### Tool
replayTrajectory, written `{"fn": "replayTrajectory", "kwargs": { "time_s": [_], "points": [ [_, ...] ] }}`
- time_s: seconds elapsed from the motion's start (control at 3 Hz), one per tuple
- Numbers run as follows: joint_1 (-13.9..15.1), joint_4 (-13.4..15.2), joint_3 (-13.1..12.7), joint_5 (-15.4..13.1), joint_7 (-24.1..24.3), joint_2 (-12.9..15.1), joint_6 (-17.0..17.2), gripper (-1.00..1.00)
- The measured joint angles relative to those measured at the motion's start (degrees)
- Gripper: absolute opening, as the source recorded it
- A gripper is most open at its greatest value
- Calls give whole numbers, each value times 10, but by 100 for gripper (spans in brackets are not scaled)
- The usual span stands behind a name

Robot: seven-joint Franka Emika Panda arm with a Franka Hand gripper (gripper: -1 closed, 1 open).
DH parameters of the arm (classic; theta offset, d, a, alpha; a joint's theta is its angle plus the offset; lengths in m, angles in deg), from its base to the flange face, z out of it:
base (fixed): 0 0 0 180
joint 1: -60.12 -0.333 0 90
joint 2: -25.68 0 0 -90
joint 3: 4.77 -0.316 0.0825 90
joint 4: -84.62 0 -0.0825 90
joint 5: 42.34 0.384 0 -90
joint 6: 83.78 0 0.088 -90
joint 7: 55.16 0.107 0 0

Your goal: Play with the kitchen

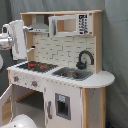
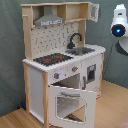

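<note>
arm raised beside kitchen | claw state: open | oven door hangs open | approach slowly, clear of hood

Soft, even indoor light, mild overall blur, faint shadows, no glare.

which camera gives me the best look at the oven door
The second exterior view: the oven door hangs open toward the camera, window and handle visible. In the first exterior view only its edge shows at the picture's left border.
</note>
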Motion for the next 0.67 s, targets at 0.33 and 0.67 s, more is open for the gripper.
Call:
{"fn": "replayTrajectory", "kwargs": {
  "time_s": [0.33,0.67],
  "points": [
    [2,16,35,0,7,0,-49,100],
    [2,33,76,0,8,0,-86,100]
  ]
}}
